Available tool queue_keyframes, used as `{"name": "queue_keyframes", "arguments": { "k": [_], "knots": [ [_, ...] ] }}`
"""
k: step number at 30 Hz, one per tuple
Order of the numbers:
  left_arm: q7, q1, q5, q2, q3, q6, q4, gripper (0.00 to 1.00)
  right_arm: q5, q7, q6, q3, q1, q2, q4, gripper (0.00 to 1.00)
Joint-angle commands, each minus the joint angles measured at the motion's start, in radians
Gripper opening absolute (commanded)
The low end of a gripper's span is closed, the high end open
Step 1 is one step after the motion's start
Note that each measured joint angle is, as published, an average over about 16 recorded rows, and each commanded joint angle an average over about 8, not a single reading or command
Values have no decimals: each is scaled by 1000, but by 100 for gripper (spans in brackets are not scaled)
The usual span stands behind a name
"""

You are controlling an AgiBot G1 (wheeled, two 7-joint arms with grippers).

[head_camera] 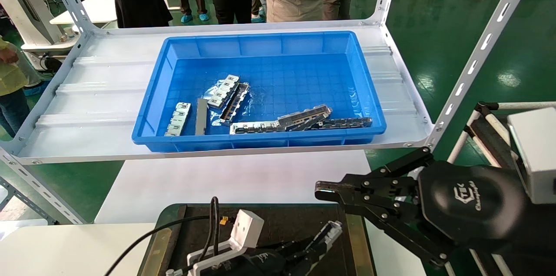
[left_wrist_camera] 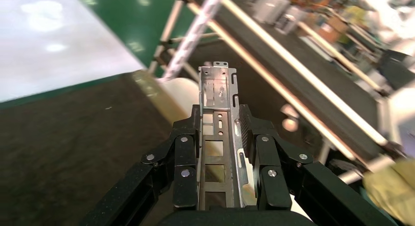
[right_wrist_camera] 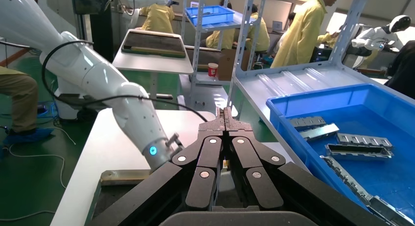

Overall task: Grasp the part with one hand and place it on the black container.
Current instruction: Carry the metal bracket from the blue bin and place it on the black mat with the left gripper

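Note:
My left gripper [head_camera: 322,236] is shut on the part [head_camera: 332,227], a slim silver-grey slotted rail, and holds it over the right side of the black container [head_camera: 278,219]. In the left wrist view the part [left_wrist_camera: 218,96] sticks out past the black fingers [left_wrist_camera: 249,125], with the container's matte surface [left_wrist_camera: 73,138] beneath. My right gripper [head_camera: 323,191] is shut and empty, hovering just right of the container's far right corner. The right wrist view shows its closed tips [right_wrist_camera: 225,113] and the white left arm with its blue light ring [right_wrist_camera: 153,150].
A blue plastic bin [head_camera: 367,93] on the white rack shelf [head_camera: 95,89] holds several metal pieces [head_camera: 299,119]. A slanted rack post [head_camera: 478,54] stands at the right. Brass-coloured plates [head_camera: 354,232] flank the container. People stand behind the rack.

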Motion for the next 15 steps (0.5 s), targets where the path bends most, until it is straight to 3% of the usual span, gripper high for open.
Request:
{"name": "queue_keyframes", "arguments": {
  "k": [1, 15],
  "knots": [
    [-10, 16, 9, 19, 10, -58, 6, 0, 0, 0, 0, 0, 0, 0, 0, 0],
    [-24, 96, 8, 206, -9, -372, 123, 0, 0, 0, 0, 0, 0, 0, 0, 0]
  ]
}}
